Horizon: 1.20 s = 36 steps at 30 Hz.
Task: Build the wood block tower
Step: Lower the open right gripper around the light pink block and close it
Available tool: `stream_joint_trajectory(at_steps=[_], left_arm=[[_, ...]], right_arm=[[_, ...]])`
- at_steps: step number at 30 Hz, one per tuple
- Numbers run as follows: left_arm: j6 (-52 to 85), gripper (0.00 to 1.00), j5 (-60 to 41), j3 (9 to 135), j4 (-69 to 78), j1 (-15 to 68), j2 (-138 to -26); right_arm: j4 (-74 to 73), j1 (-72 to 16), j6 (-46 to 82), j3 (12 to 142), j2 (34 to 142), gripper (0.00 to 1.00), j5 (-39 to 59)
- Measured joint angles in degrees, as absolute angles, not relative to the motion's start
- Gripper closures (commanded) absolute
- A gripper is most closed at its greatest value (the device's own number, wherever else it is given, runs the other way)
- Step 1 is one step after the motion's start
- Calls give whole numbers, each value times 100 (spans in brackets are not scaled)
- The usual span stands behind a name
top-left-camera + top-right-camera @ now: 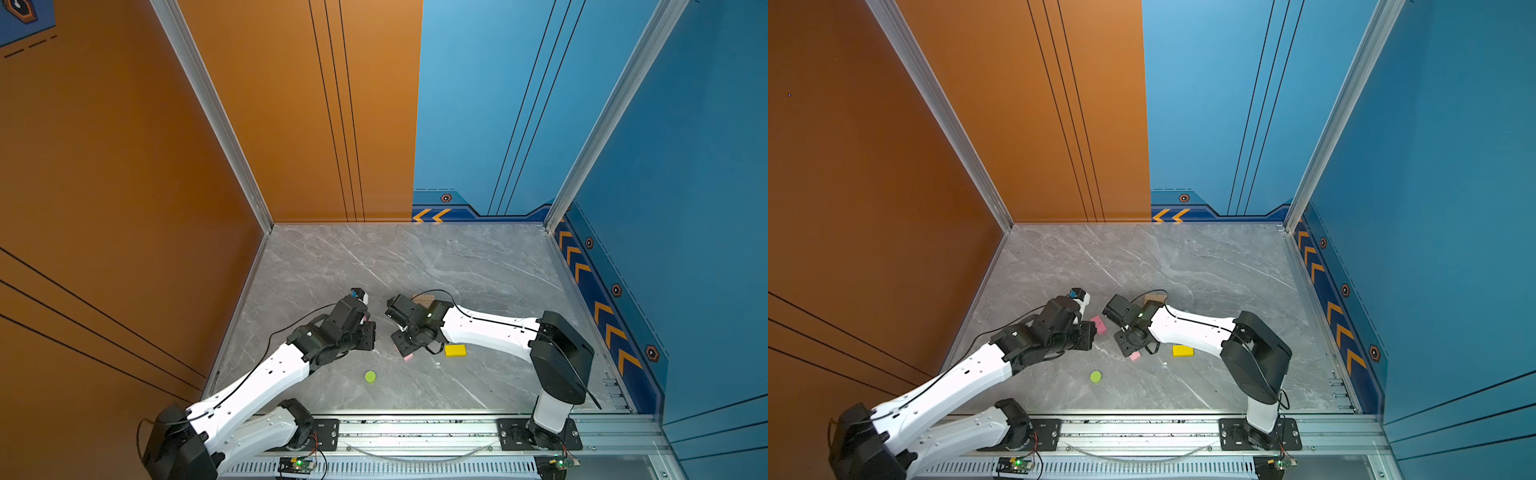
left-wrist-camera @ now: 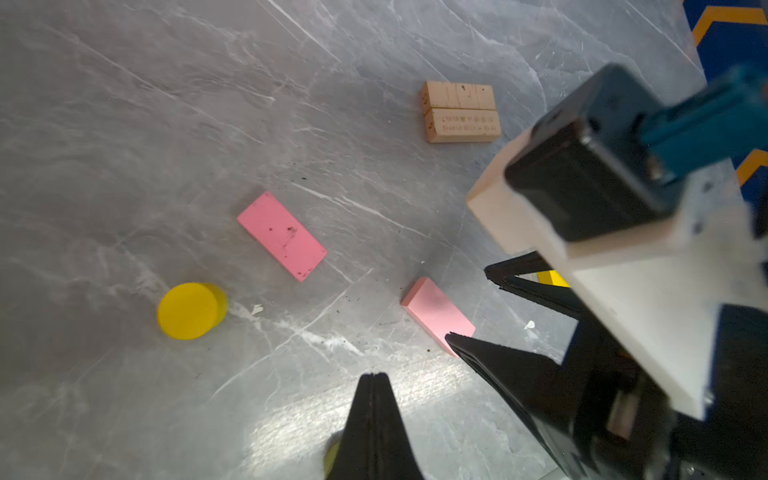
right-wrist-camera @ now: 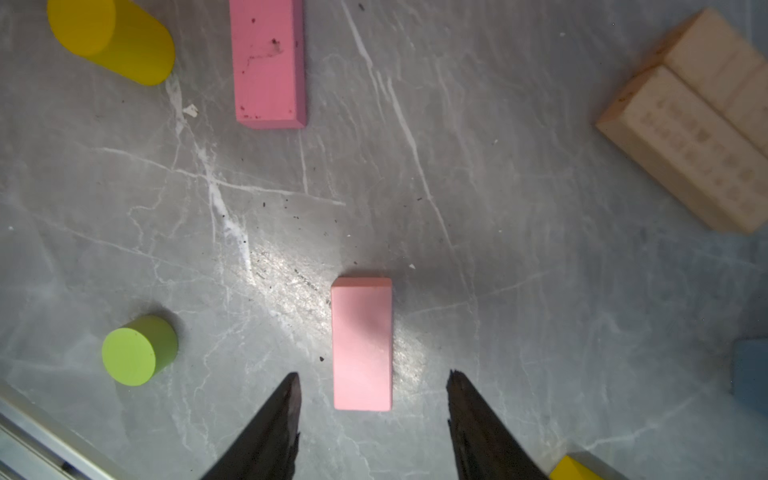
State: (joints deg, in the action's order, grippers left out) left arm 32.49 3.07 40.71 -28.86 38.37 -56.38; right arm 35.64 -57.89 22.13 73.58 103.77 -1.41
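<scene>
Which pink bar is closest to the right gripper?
The clean, paler pink bar, framed by the open fingertips of the right gripper. The scuffed pink bar lies farther off, beside the yellow cylinder.

Matt paint, bare wood, glossy stone.
Bare, grained tan planks (image 2: 459, 112); scuffed pink bar (image 2: 281, 235) in matt paint; glossy, veined tabletop (image 2: 124, 124); shiny metal rail (image 1: 415, 430) along lower frame edge.

Engraved characters on tan plank (image 2: 463, 124), unreadable; orange chevrons (image 1: 581, 269) on blue wall band (image 1: 595, 291).
</scene>
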Motion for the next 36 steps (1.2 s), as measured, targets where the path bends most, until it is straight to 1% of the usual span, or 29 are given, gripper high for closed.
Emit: stream_joint_trajectory(at_steps=[4, 9, 17, 21, 29, 36], left_arm=[[3236, 100, 510, 3948, -3050, 3754, -5218], [3238, 100, 687, 3854, -3120, 3706, -4803], [3238, 96, 744, 3809, -3159, 3701, -4683], [3238, 96, 749, 3782, -3162, 3701, -4683], [3238, 96, 749, 3752, -3177, 3701, -4683], [3240, 96, 751, 3752, -3177, 3701, -4683]], right_arm=[[3743, -5859, 2040, 7542, 10582, 35, -102], [3907, -5894, 1905, 7669, 10790, 36, -23], [4016, -5894, 1883, 7679, 11056, 38, -16], [4014, -5894, 1885, 7679, 11139, 42, -19], [4012, -5894, 1887, 7703, 11161, 53, -21], [4007, -5894, 1887, 7721, 11253, 58, -19]])
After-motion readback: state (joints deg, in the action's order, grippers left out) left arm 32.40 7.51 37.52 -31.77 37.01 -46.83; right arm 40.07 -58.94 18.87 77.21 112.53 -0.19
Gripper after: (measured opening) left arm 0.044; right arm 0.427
